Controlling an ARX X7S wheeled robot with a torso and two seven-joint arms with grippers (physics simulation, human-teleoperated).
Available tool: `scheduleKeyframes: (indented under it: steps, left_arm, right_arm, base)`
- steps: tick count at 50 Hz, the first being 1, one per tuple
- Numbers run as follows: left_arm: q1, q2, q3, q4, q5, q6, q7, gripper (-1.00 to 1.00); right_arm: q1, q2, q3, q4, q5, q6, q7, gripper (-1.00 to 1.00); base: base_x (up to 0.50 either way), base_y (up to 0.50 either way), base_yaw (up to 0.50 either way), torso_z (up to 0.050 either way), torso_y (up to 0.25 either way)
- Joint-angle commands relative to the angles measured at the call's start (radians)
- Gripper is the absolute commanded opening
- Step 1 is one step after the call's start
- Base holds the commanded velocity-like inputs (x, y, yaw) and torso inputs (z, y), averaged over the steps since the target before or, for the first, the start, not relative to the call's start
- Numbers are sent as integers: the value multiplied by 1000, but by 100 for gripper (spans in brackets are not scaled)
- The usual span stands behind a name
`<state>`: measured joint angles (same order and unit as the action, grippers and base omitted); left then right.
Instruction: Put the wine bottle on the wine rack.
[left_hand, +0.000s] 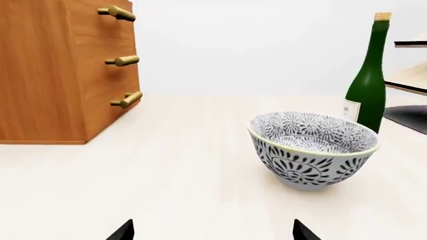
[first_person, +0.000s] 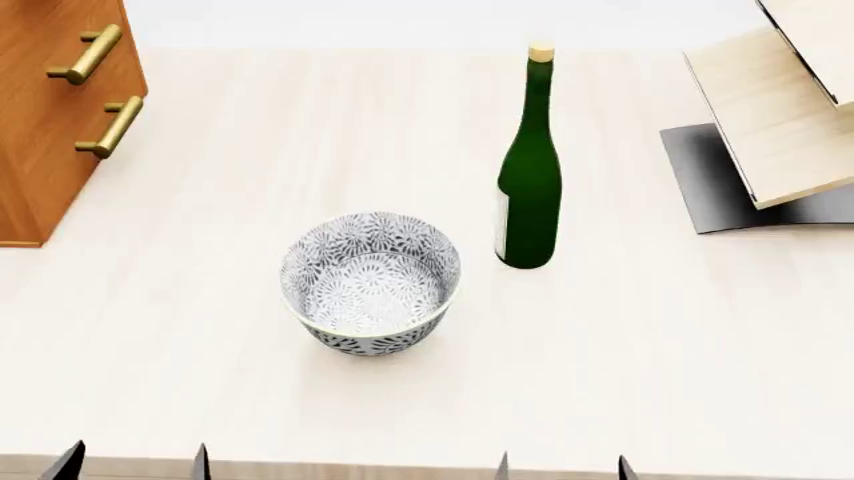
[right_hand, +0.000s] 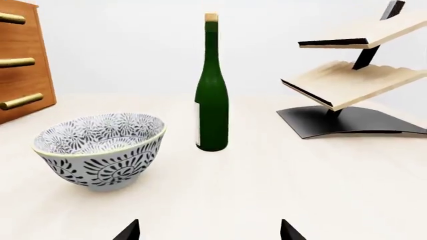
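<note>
The wine bottle (first_person: 530, 190) stands upright in the middle of the pale table, dark green with a tan cork; it also shows in the right wrist view as the wine bottle (right_hand: 212, 105) and in the left wrist view as the wine bottle (left_hand: 367, 85). The wine rack (first_person: 781, 120), slanted light wood boards on a dark grey base, stands to the bottle's right and shows in part in the right wrist view, wine rack (right_hand: 353, 80). My left gripper (first_person: 134, 463) and right gripper (first_person: 561, 466) hang at the table's near edge, both open and empty, well short of the bottle.
A patterned blue-and-white bowl (first_person: 371, 282) sits just left of and nearer than the bottle. A reddish-brown drawer cabinet (first_person: 60, 110) with brass handles stands at the far left. The table's near edge (first_person: 400, 470) lies right under the grippers.
</note>
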<state>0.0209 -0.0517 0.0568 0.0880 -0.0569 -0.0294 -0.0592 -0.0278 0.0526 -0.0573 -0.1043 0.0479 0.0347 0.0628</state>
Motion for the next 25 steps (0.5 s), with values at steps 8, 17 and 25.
scheduleKeyframes:
  steps: [8,17,25]
  left_arm:
    - [89,-45,22,366,-6,-86,-68,100]
    - [138,-62,30,536,16,-93,-101,100]
    - [178,-70,32,597,34,15,-131,100]
  right_arm:
    - [-105,47,-33,-377,20,74,44,100]
    - [-156,65,-39,-523,28,49,63,100]
    - [-196,84,-53,-614,10,-4,73,100]
  base:
    - [0,0,0,0,0]
    - [0,0,0,0,0]
    - [0,0,0,0,0]
